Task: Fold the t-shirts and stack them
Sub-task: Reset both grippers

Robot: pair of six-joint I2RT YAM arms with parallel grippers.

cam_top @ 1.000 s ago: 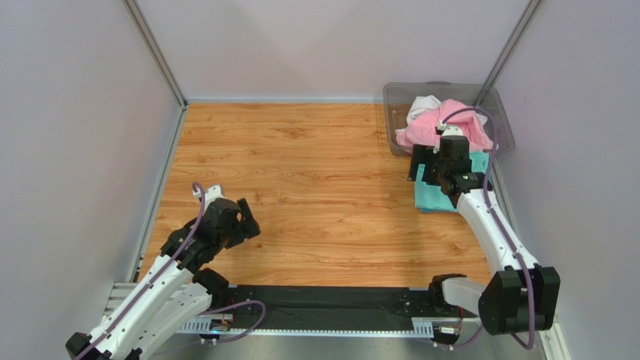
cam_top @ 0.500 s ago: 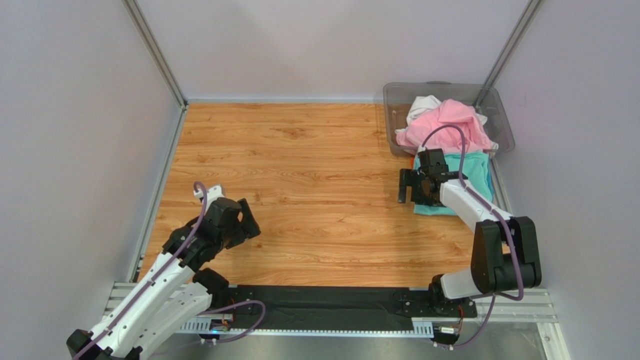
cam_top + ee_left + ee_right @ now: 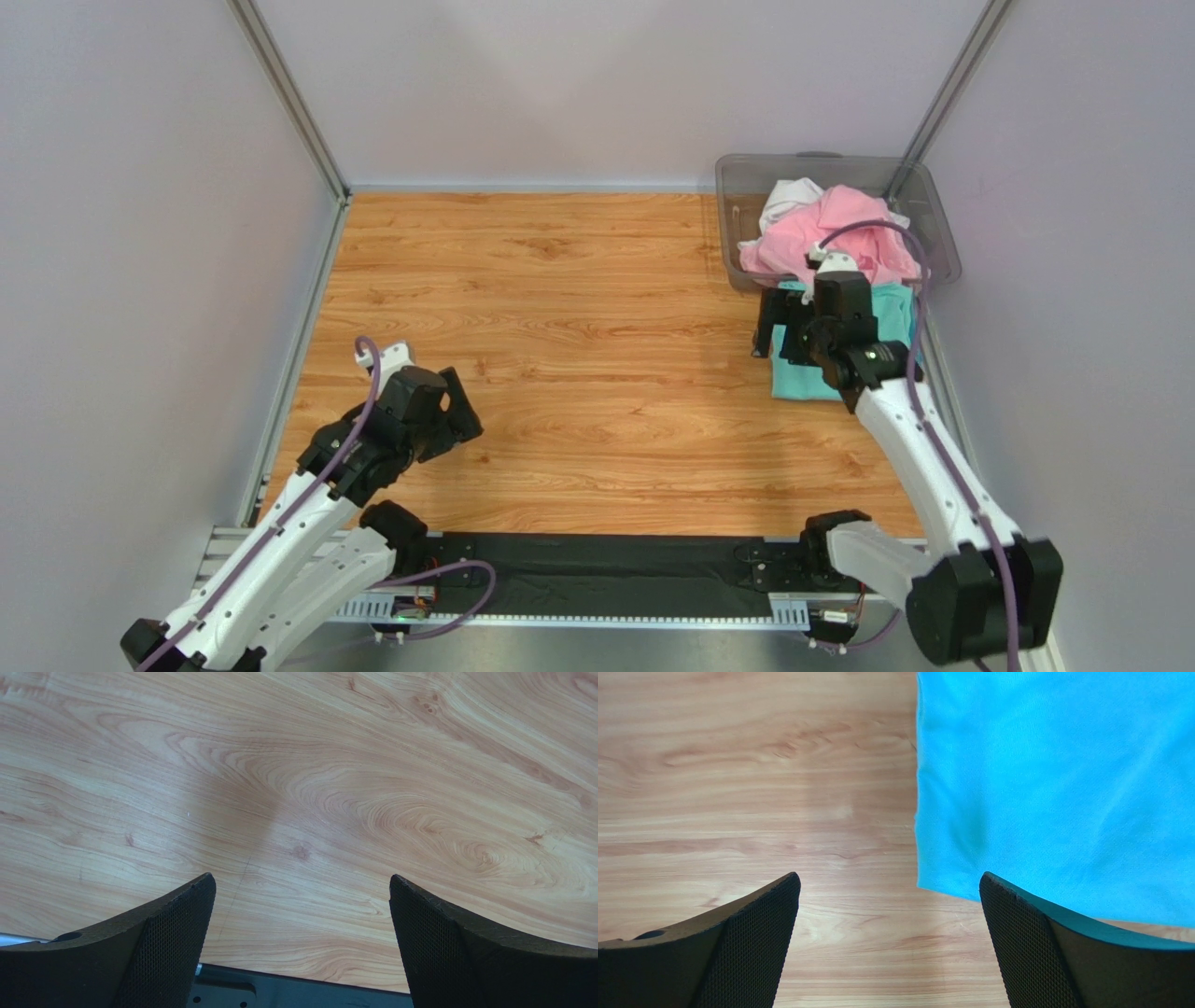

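A folded teal t-shirt [image 3: 804, 378] lies flat on the wooden table, just in front of the bin. In the right wrist view it fills the upper right [image 3: 1053, 791]. My right gripper [image 3: 779, 329] hovers over the shirt's left edge, open and empty [image 3: 889, 882], with its right finger above the shirt's near left corner. A pink t-shirt [image 3: 828, 231] and a white t-shirt [image 3: 788, 196] lie crumpled in the bin. My left gripper [image 3: 452, 409] is open and empty over bare wood at the near left [image 3: 302, 882]. No mint green or orange shirt shows.
The clear grey plastic bin [image 3: 744, 171] stands at the back right corner. Grey walls and metal posts enclose the table. A black mat [image 3: 603, 567] runs along the near edge between the arm bases, and its edge shows in the left wrist view [image 3: 295, 990].
My right gripper dipped toward me and to the left half a second ago, then came back toward the bin, staying open. The teal shirt and my left arm have hardly moved.
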